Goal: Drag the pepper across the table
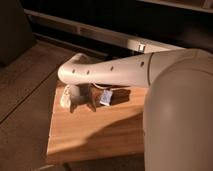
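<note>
The light-brown wooden table (95, 135) fills the lower middle of the camera view. My white arm reaches in from the right and bends down over the table's far left part. My gripper (82, 100) hangs there, well above the wood. A pale cream lumpy item (65, 98) shows just to its left. A small grey-blue block (106, 97) lies just to its right. The red-orange pepper does not show; it is hidden by the gripper and arm or is out of view.
The arm's large white upper part (180, 115) blocks the right side of the view. Brown floor (25, 105) lies left of the table. A dark wall with a pale rail (100, 32) runs behind it.
</note>
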